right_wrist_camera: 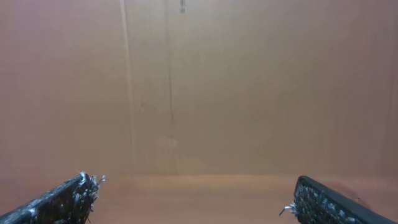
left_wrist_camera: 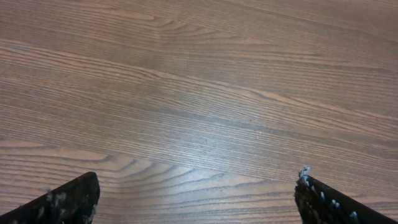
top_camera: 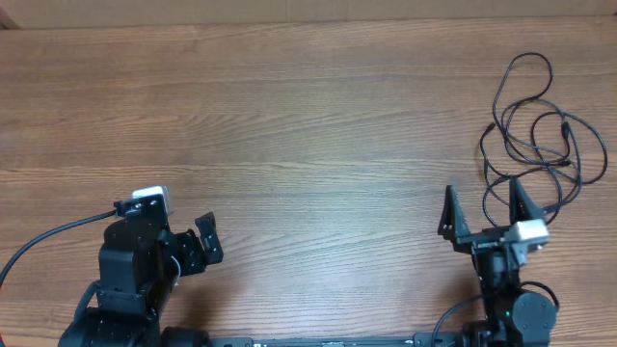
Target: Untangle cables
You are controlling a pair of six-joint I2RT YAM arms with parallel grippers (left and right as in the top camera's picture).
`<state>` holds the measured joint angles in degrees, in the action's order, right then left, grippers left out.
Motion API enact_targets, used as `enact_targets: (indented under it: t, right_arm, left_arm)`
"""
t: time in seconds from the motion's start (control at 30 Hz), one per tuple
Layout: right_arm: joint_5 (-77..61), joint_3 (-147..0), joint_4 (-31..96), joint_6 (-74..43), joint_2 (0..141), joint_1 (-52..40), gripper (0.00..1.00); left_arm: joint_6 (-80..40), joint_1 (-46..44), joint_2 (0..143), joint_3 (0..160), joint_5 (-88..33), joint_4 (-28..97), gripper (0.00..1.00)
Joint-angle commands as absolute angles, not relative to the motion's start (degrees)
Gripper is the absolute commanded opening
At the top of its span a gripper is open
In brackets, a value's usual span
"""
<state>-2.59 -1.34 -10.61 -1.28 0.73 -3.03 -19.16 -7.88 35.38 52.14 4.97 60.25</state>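
Note:
The cables (top_camera: pixel 532 135) are thin black cords lying in a tangled bunch of loops at the far right of the wooden table, seen only in the overhead view. My right gripper (top_camera: pixel 484 198) is open and empty, just in front of the tangle, its right finger close to the nearest loops. Its wrist view shows both fingertips (right_wrist_camera: pixel 196 193) wide apart with only a blurred brown surface between them. My left gripper (top_camera: pixel 206 241) is at the front left, far from the cables. Its wrist view shows its fingers (left_wrist_camera: pixel 198 193) spread wide over bare wood.
The wooden table (top_camera: pixel 289 125) fills the view. A thick black cable (top_camera: pixel 48 236) runs from the left arm off the left edge. The arm bases stand at the front edge.

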Motion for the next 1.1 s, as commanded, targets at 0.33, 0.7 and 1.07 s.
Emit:
enact_targets:
  t: [0.33,0.7,1.07]
  right_arm:
    - [-4.6,-0.4,4.4,-0.2,0.1,-3.8,1.00]
    - [-4.6,-0.4,4.4,-0.2,0.2,-3.8,1.00]
    - [-4.6,-0.4,4.4,-0.2,0.2,-3.8,1.00]
  left_arm:
    - [-19.4,-8.3,35.2,51.9,5.1,60.2,1.00]
    - [-19.4,-8.3,35.2,51.9,5.1,60.2,1.00]
    - [-19.4,-8.3,35.2,51.9,5.1,60.2,1.00]
